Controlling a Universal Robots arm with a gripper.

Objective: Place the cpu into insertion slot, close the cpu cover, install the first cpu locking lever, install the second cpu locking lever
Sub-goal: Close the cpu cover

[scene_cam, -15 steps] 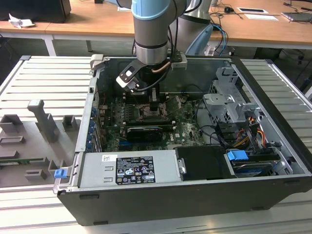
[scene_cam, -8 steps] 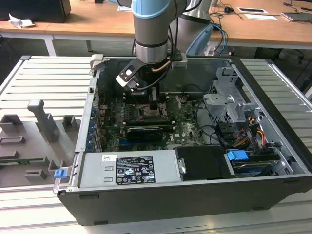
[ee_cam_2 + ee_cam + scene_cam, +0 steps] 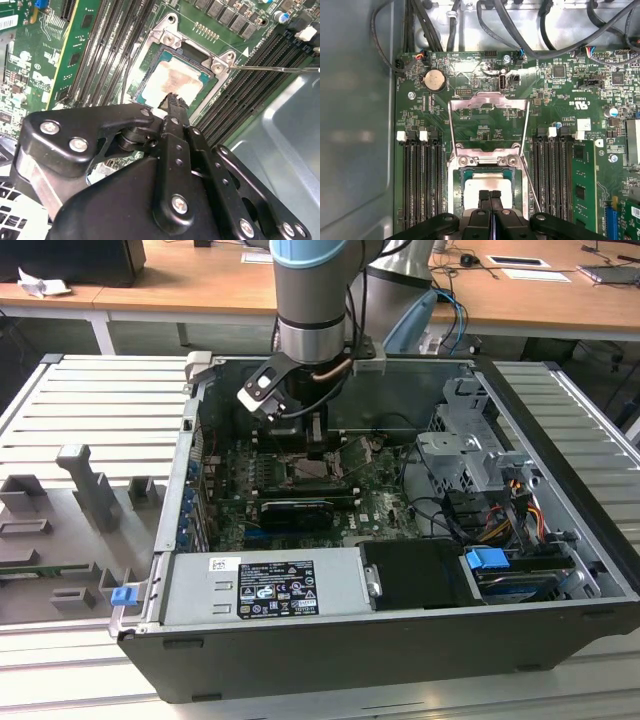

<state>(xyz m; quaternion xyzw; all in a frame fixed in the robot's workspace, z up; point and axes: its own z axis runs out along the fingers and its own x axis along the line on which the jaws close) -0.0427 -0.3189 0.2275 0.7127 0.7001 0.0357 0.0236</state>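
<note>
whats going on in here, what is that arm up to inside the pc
A robot arm is working inside an open computer case. Its pincer is shut, with the tips right at the cpu. The cpu lies flat in the insertion slot on the green board. The cpu cover stands swung open, not yet closed over the chip.

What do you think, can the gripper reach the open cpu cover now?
Probably yes: the gripper hangs shut over the cpu, and the cpu cover stands open at the edge of the insertion slot, nothing between them.
</note>
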